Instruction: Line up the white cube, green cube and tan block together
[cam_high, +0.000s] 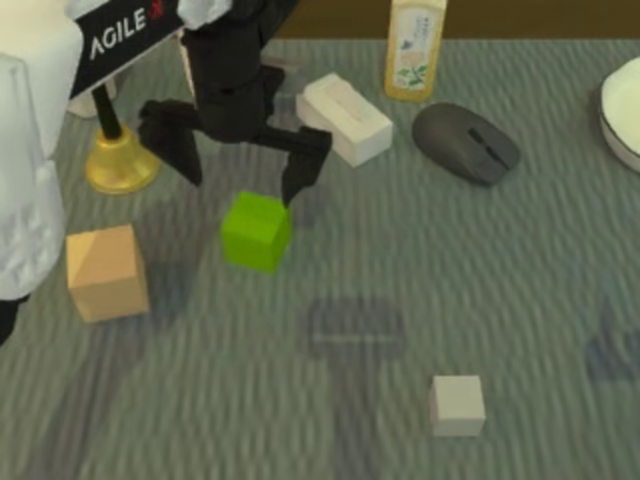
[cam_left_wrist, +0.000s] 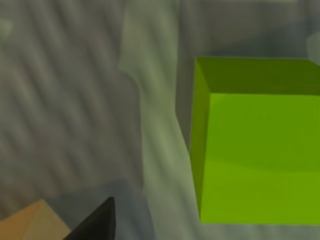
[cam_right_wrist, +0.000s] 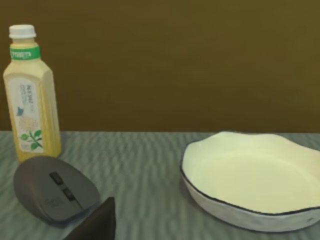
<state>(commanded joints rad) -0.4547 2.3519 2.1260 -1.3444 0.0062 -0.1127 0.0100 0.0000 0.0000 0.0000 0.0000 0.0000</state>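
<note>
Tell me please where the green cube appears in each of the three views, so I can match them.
Top view: the green cube sits left of centre, just below the open left gripper.
Left wrist view: it fills the right half.
Right wrist view: not in it.
Shared landmark: the tan block, a corner of which shows in the left wrist view.

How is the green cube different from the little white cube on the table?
The green cube is bright lime and bigger; the white cube is off-white and smaller. The green cube sits just below the open left gripper, while the white cube lies alone toward the table's lower right. Both are plain blocks resting flat on the table.
</note>
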